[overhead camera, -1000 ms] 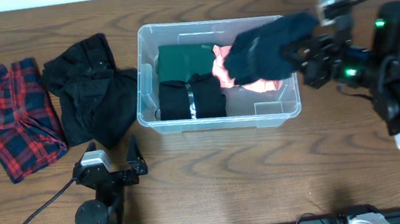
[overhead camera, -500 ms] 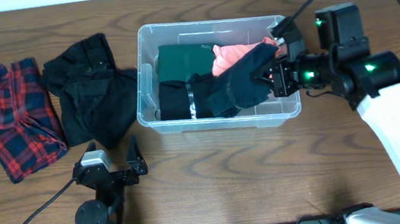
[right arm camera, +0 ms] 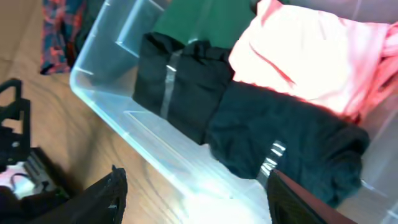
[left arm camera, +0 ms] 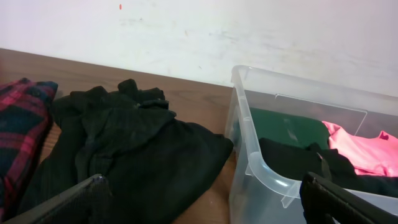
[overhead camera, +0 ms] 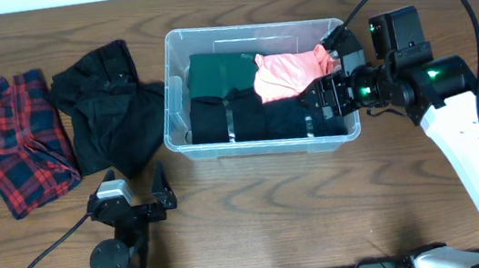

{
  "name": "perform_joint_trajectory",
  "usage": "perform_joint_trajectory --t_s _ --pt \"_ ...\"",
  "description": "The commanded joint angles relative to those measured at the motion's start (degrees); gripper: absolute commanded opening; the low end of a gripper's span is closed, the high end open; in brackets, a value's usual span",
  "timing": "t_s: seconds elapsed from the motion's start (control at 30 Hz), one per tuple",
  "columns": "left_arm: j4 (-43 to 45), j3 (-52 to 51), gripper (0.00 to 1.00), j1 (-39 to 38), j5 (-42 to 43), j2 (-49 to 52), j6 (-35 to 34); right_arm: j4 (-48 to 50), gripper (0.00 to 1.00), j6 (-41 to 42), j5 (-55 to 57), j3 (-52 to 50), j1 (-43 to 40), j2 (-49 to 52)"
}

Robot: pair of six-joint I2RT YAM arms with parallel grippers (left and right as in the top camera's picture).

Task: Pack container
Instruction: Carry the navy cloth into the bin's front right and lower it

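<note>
Overhead: light even and fairly bright, source cannot be told. Grain of the table (overhead camera: 323,215) is crisp, and shadows are short and soft. Black clothes (overhead camera: 108,104) read as near-flat dark masses. Green lamps glow on the right arm (overhead camera: 434,75).

Left wrist: dimmer. Wall (left arm camera: 186,31) an even grey-white. Left gripper (left arm camera: 202,186) fingers (left arm camera: 68,202) dark and soft-edged at the bottom corners.

Right wrist: whole frame soft and smeared. Pink cloth (right arm camera: 311,50) blown out almost to white. Glare on the container (right arm camera: 205,199) near wall.
</note>
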Motion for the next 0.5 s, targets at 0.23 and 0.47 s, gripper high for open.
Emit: perform_joint_trajectory --t_s 0.23,0.47 --pt "-2.0 -0.9 0.98 -0.2 0.4 -0.3 0.3 2.7 0.5 -2.5 7.2 2.5 0.9 0.1" --pt "-2.0 -0.9 0.98 -0.2 0.5 -0.3 0.3 1.7 0.01 -2.4 12.9 2.5 2.8 4.6"
